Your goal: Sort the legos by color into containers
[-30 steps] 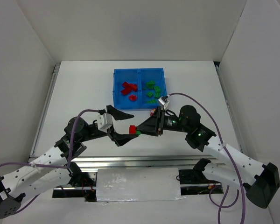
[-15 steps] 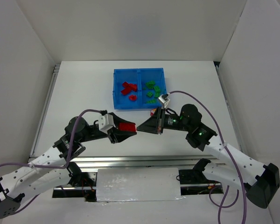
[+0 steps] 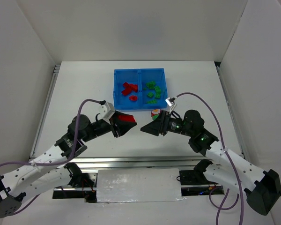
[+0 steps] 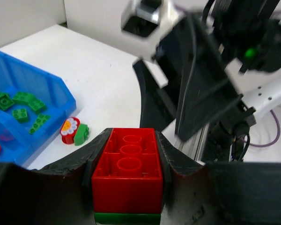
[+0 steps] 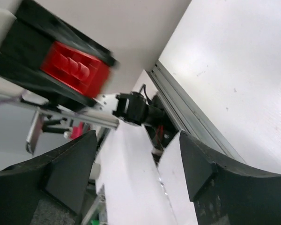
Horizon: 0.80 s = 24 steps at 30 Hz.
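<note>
my left hand [image 3: 125,123] pinches a red brick [image 4: 126,171] with a green bit [image 4: 126,218] stuck under it. my right hand [image 5: 133,161] is spread wide, facing it.

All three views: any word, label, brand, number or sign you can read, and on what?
None can be read.
The red brick in the left tool shows plain studs.
The blue tray shows no label.
Any marking on the right arm is too blurred to tell.

1. No lettering, brand or number is readable in any view.
2. Round red piece [image 4: 69,130], at 9 o'clock in the left wrist view: a white flower-like mark, seemingly no letters.
</note>
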Motion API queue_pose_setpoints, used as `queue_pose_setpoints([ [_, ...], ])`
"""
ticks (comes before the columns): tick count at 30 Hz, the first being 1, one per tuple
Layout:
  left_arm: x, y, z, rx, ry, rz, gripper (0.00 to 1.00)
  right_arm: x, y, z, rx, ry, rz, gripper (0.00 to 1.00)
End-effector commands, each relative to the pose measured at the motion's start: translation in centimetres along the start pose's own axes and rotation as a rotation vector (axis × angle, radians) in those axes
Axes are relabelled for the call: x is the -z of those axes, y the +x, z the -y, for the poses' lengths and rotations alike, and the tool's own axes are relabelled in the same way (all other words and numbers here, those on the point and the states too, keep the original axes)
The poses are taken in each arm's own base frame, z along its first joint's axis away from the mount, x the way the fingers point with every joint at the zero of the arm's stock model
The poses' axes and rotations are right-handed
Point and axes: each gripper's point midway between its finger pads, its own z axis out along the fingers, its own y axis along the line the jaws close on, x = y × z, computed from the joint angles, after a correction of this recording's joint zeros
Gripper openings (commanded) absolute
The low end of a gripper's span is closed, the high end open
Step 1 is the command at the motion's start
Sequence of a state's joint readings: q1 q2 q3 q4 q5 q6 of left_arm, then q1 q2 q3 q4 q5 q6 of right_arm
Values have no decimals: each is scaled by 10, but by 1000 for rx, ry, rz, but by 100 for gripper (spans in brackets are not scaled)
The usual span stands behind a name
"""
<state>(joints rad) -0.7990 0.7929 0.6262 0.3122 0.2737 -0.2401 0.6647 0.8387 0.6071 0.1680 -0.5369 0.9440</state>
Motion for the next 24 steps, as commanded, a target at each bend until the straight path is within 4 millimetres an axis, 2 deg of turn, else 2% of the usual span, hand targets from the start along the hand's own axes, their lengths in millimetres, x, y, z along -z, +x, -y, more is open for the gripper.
queue_pose_setpoints([
  [1,4,-65,14,104,8,141,0,6,3,-13,155,-131,28,79],
  [3,7,-66,37,72,136,105,0,5,0,-10,122,-87,26,80],
  [5,16,-67,51,-3,212,116,0,4,-1,-22,84,-86,-19,83],
  [6,20,-56,56,-20,252,103,0,2,1,-24,58,-100,-46,85],
  [7,23,-58,61,-51,283,131,0,3,0,-42,19,-183,-47,86],
  [8,30,-51,70,-66,335,134,0,7,11,-47,-79,-230,-99,88],
  [9,31,-53,71,-77,339,156,0,9,7,-58,-38,-284,-86,88],
  [11,37,-56,82,-106,404,190,0,14,8,-75,-104,-375,-88,89],
  [15,35,-55,89,-135,463,172,0,13,8,-93,-211,-408,-97,91],
  [17,31,-54,86,-146,455,160,0,10,13,-102,-245,-425,-116,91],
  [21,27,-58,81,-174,428,168,0,5,11,-117,-306,-443,-90,91],
  [24,26,-60,80,-179,419,187,0,-2,12,-118,-376,-432,-82,89],
])
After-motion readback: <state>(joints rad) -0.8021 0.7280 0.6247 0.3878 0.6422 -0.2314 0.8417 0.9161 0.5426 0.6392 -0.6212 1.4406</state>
